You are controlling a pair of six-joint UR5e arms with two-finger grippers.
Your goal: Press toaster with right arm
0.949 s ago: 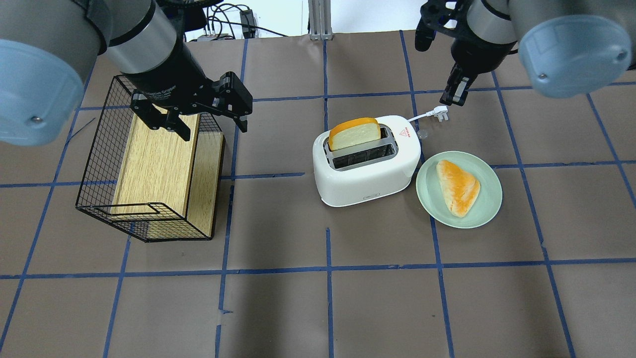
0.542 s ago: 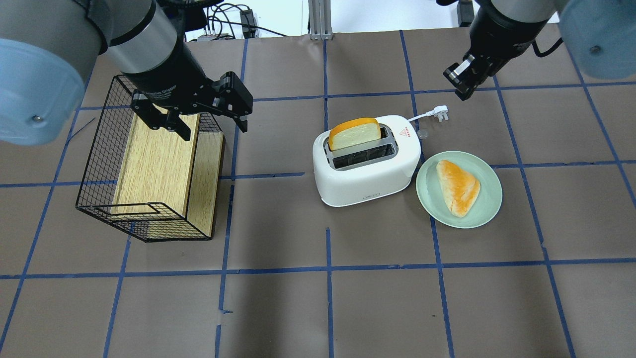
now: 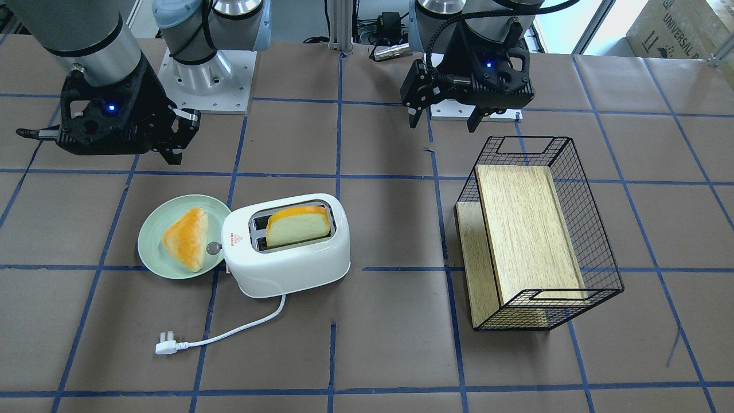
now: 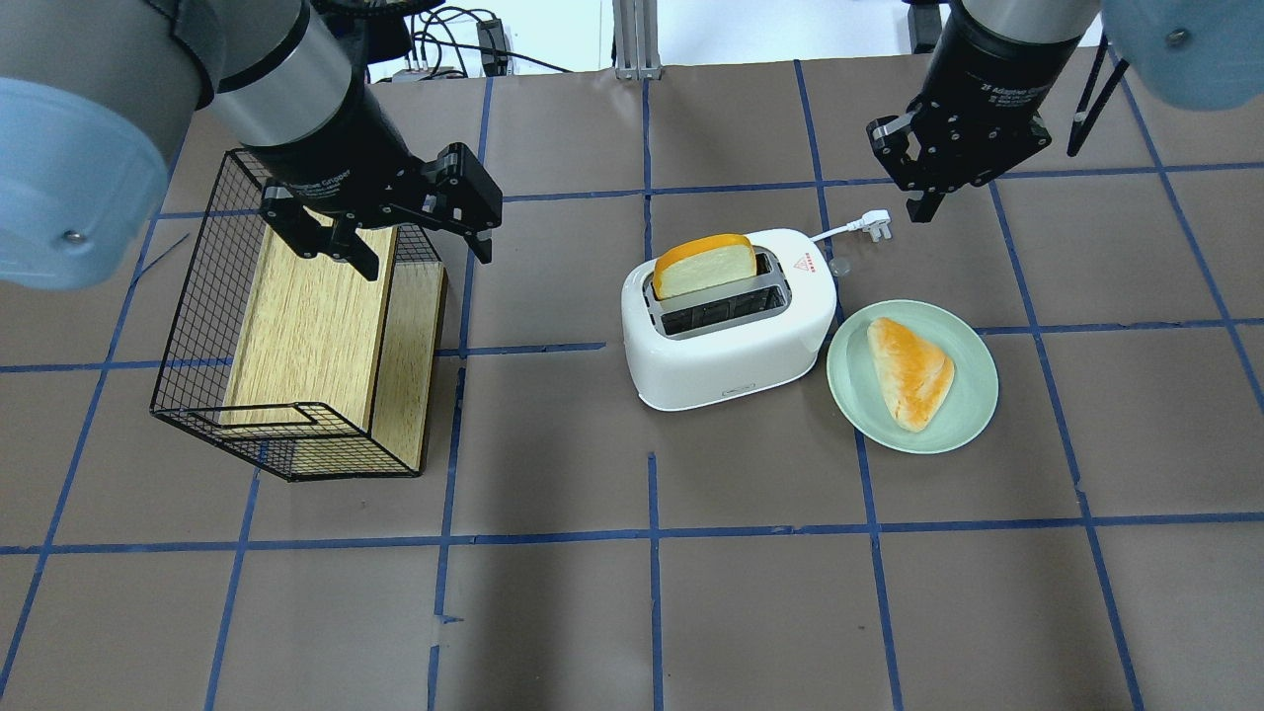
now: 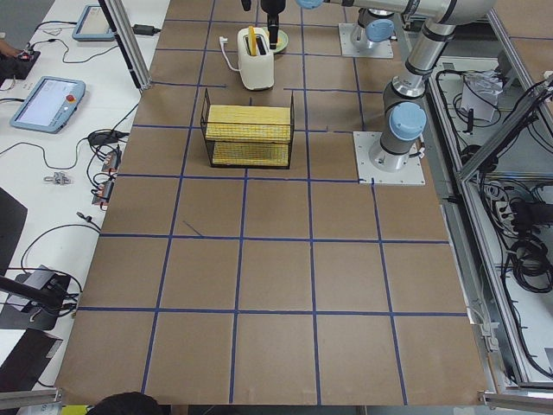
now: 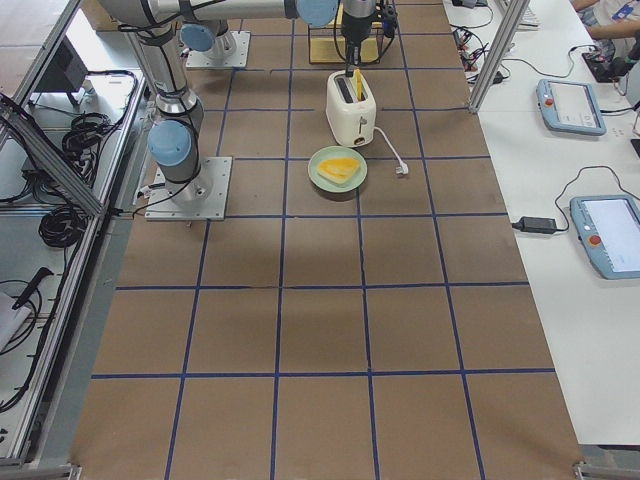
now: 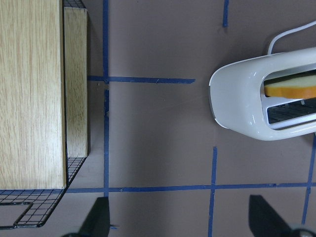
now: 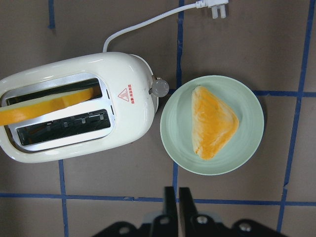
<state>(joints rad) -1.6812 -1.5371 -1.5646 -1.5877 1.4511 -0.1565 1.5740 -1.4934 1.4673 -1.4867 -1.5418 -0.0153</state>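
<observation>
The white toaster (image 4: pixel 731 336) stands mid-table with a yellow-crusted bread slice (image 4: pixel 706 265) in its far slot. Its silver knob (image 8: pixel 159 88) is on the end that faces the plate. The toaster also shows in the front view (image 3: pixel 292 258) and the right wrist view (image 8: pixel 74 113). Its cord ends in a plug (image 4: pixel 877 225) lying on the table. My right gripper (image 4: pixel 923 205) is shut and empty, raised above the table beyond the plug, apart from the toaster. In the right wrist view its fingers (image 8: pixel 177 197) are together. My left gripper (image 4: pixel 423 252) is open over the basket.
A pale green plate (image 4: pixel 973 415) with a triangular pastry (image 4: pixel 910 370) sits against the toaster's knob end. A black wire basket (image 4: pixel 197 326) holding a wooden box (image 4: pixel 306 326) stands at the left. Blue tape lines cross the brown table.
My right wrist has turned and the shut gripper has shifted slightly, staying above the area near the plug. The left arm, toaster and plate have not moved.
</observation>
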